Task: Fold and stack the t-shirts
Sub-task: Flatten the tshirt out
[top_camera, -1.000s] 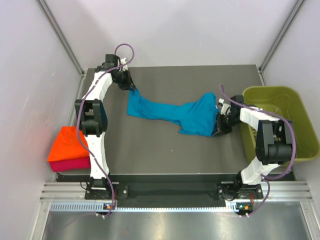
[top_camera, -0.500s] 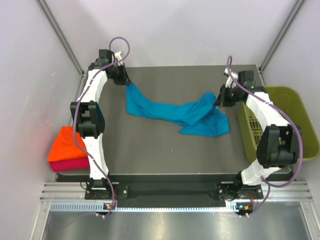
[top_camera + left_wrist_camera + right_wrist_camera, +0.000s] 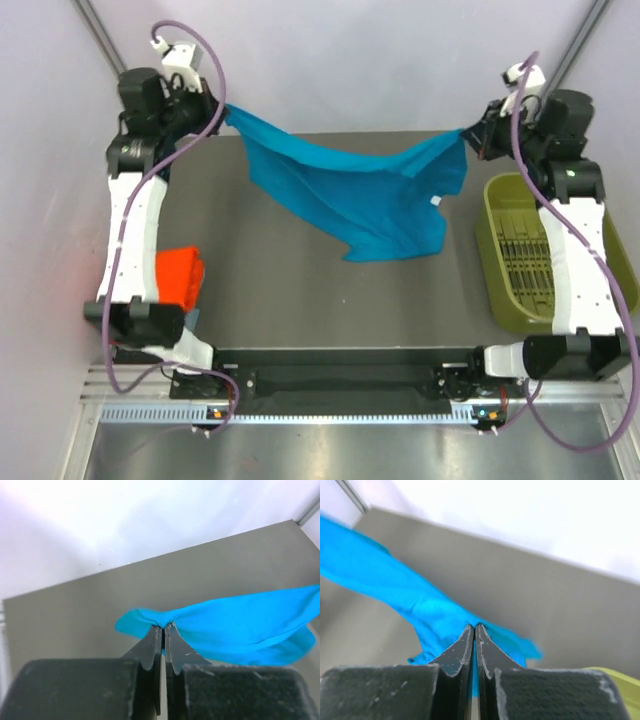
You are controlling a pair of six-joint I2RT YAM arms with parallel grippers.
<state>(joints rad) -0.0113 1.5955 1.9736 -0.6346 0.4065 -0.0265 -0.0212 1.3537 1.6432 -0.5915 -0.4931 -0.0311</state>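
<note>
The teal-blue t-shirt [image 3: 360, 190] hangs stretched in the air above the table, a small white label [image 3: 437, 201] on its right side. My left gripper [image 3: 224, 107] is shut on its left corner at the back left. My right gripper [image 3: 467, 133] is shut on the opposite corner at the back right. In the left wrist view the black fingers [image 3: 151, 645] pinch a fold of the teal cloth [image 3: 235, 627]. The right wrist view shows the same pinch on teal cloth [image 3: 420, 605]. An orange folded t-shirt [image 3: 180, 277] lies at the left edge, partly behind my left arm.
The olive-green basket [image 3: 540, 260] stands at the table's right side under my right arm. The dark grey table [image 3: 300, 300] has a metal rail along its front. Pale walls close in the back and sides.
Both arms have risen and pulled apart toward the back corners, lifting the teal t-shirt off the table and spreading it. My right gripper closed on the cloth within the last second.
</note>
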